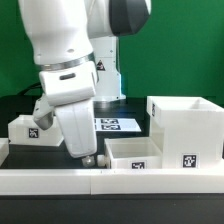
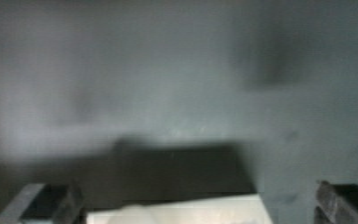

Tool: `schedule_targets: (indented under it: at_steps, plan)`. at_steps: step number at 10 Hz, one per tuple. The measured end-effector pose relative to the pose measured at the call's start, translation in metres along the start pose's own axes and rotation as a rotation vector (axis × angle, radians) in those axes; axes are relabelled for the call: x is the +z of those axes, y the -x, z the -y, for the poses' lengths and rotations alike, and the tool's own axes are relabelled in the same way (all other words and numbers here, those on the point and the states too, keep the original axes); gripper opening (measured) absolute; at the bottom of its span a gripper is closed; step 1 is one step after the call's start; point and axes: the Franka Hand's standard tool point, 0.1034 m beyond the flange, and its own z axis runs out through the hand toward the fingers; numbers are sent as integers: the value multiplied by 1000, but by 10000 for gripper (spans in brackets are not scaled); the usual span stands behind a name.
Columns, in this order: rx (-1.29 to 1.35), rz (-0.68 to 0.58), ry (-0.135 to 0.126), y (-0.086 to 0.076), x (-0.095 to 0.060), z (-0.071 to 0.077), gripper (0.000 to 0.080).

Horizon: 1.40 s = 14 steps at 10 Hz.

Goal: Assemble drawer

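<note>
The drawer's tall white casing (image 1: pixel 186 124) stands at the exterior view's right with a tag low on its front. One shallow tray (image 1: pixel 133 153) lies beside it toward the middle. A second tray (image 1: pixel 28 128) with a tag lies at the left, partly behind the arm. My gripper (image 1: pixel 88 157) hangs low over the table just left of the middle tray, tilted. In the blurred wrist view its fingertips (image 2: pixel 41 201) stand wide apart with nothing between them. A pale white surface (image 2: pixel 172 213) shows below; which part it is cannot be told.
A long low white rail (image 1: pixel 60 181) runs along the front edge. The marker board (image 1: pixel 118 125) lies flat behind the gripper. The arm's base (image 1: pixel 105 70) stands at the back on the dark table, before a green backdrop.
</note>
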Motion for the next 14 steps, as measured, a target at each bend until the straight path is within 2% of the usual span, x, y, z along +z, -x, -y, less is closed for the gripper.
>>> schedule_targets:
  at_steps: [3,4,5,6,7,8,9,10,11,14]
  plan:
    - [6,2,-1,0,1,0,649]
    - [-2,-2,0,-6,1,-1,649]
    - [-10,-2,15,-12,0,-6,649]
    - [-17,6,51,-14,-2,-14,649]
    - [-6,7,59,-16,-2,-15,649]
    - [-7,14,90,-19,-2,-18,649]
    - [-9,10,85,-26,0,-16,649]
    - [-12,17,116,-28,1,-18,649]
    - [-6,19,132,-33,4,-17,649]
    - [31,3,124,-49,7,-17,649]
